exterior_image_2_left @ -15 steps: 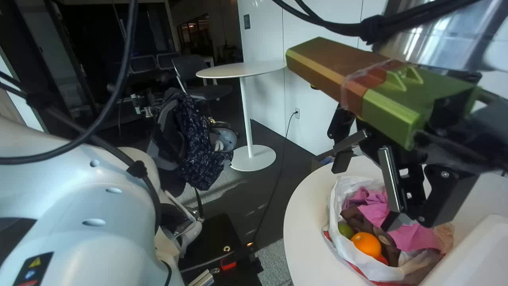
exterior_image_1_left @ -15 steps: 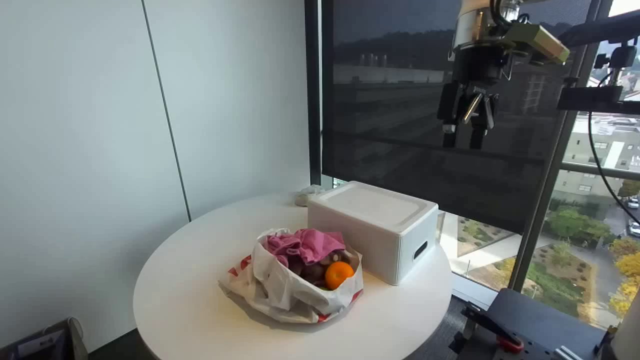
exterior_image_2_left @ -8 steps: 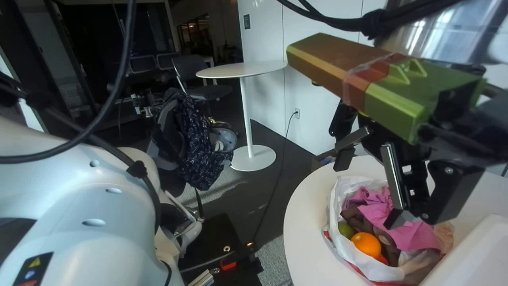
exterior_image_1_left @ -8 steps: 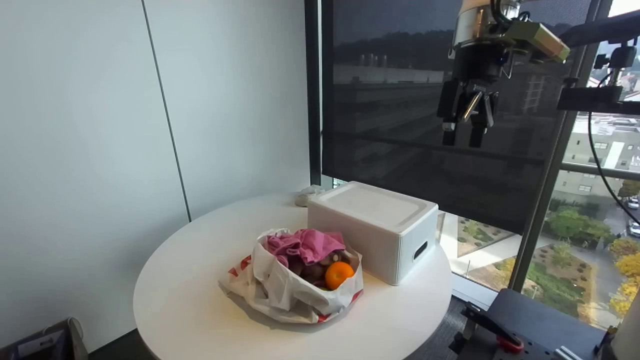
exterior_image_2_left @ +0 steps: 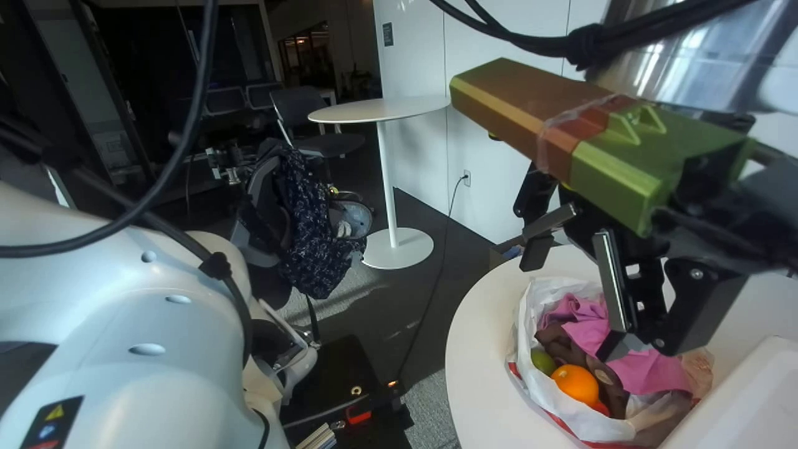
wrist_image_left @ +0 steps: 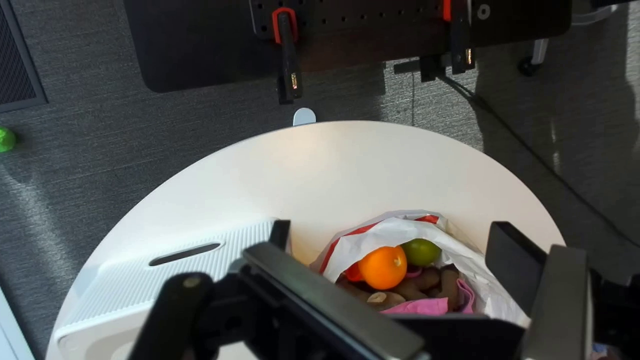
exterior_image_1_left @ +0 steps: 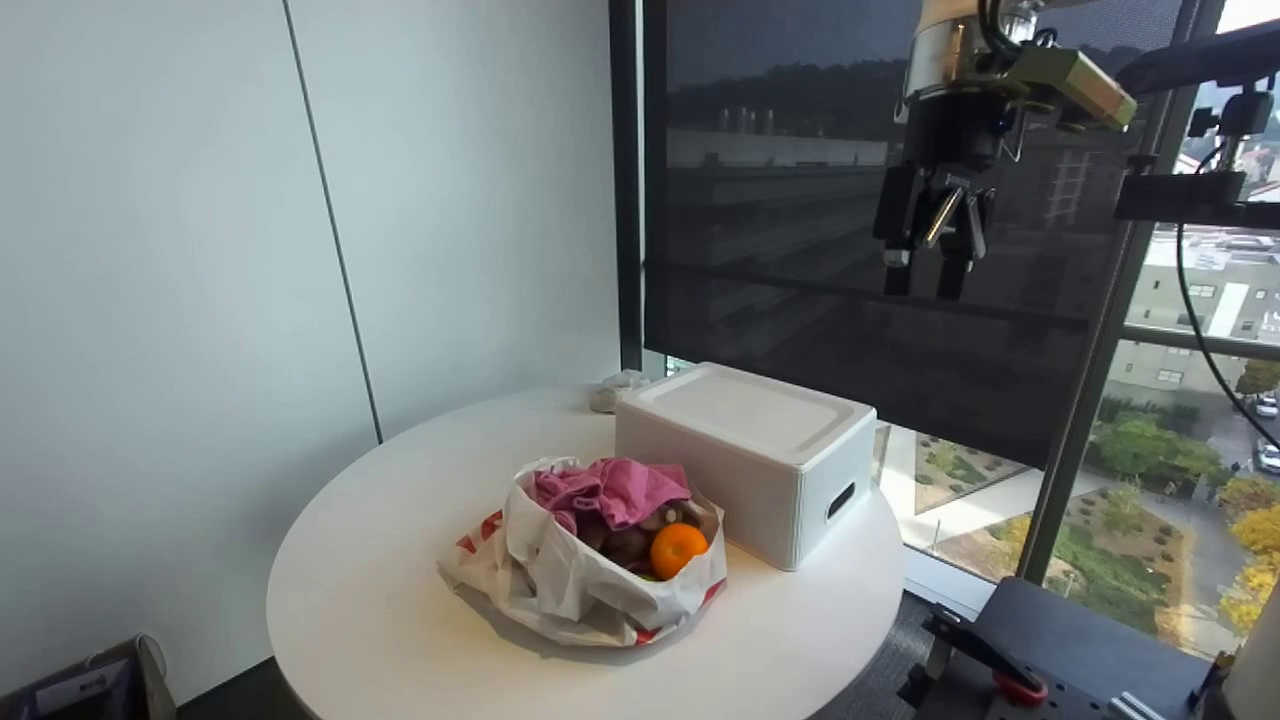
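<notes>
I have my gripper [exterior_image_1_left: 924, 284] up high in the air, at the upper right of an exterior view. Its fingers are spread wide, with nothing between them, and I can't see it touching anything. Down below are a white bag [exterior_image_1_left: 550, 575], in the lower middle of that frame, and a white box [exterior_image_1_left: 745, 410], to its right. They sit close together; I can't tell if they touch. Out of the bag's open top peek an orange [exterior_image_1_left: 678, 550], a pink cloth [exterior_image_1_left: 635, 490], a green fruit [wrist_image_left: 421, 252] and some brown things that I can't name.

I'd call this step a hover, with no grip made. I think any move down calls for going slow, keeping the fingers wide, and missing the box's lid and the bag's floppy edge.

The table [exterior_image_1_left: 370, 575] is round, white and smooth. Behind it are a pale wall [exterior_image_1_left: 180, 300], at the left of the frame, and a dark shade [exterior_image_1_left: 760, 250], at the upper right. The wrist view shows a grey floor [wrist_image_left: 100, 115] at the left and a black stand [wrist_image_left: 200, 50] along the top.
</notes>
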{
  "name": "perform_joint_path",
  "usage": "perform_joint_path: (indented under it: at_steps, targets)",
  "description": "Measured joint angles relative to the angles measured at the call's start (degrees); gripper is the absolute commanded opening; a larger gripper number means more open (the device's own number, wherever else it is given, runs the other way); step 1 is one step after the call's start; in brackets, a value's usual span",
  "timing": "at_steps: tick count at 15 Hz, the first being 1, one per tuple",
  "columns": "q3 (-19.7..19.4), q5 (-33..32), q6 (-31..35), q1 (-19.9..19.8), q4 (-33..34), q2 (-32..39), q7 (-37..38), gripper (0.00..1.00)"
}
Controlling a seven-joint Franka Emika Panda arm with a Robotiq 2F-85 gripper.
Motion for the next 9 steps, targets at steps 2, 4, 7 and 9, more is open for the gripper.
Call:
perform_joint_path:
  at_steps: [2, 4, 7, 9]
  targets:
    - [0.01, 1.57, 0.11, 1.2, -0.27, 2.16, -1.61, 1.0]
    - [0.21, 3.31, 1.68, 3.22, -0.21, 6.12, -3.5, 1.0]
    - [2.25, 4.66, 9.83, 6.67, 0.38, 14.75, -5.12, 1.0]
    - [4.67, 4.67, 15.95, 8.47, 1.93, 21.67, -5.56, 1.0]
